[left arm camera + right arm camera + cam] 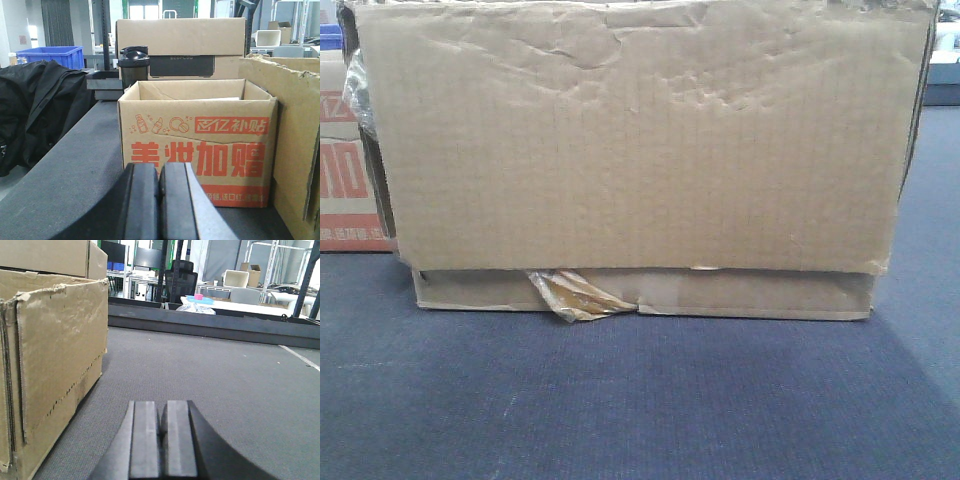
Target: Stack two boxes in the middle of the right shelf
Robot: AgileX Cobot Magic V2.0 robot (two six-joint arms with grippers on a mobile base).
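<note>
A large plain cardboard box (pixel 640 140) fills the front view, its face wrinkled, with torn amber tape (pixel 575 295) at the lower seam. Its ragged edge (pixel 295 150) stands at the right of the left wrist view, and its side (pixel 55 365) at the left of the right wrist view. A smaller open box with red print (pixel 197 150) stands next to it, straight ahead of my left gripper (pixel 159 172), which is shut and holds nothing. My right gripper (pixel 161 410) is also shut and holds nothing, low over the grey surface to the right of the large box. The shelf is out of view.
Behind the printed box stand another brown carton (pixel 180 45) and a black shaker bottle (pixel 132 65). A black jacket (pixel 40 110) lies at the left, with a blue bin (pixel 50 55) beyond it. A dark rail (pixel 210 325) bounds the grey table surface (pixel 225 385) at the far side.
</note>
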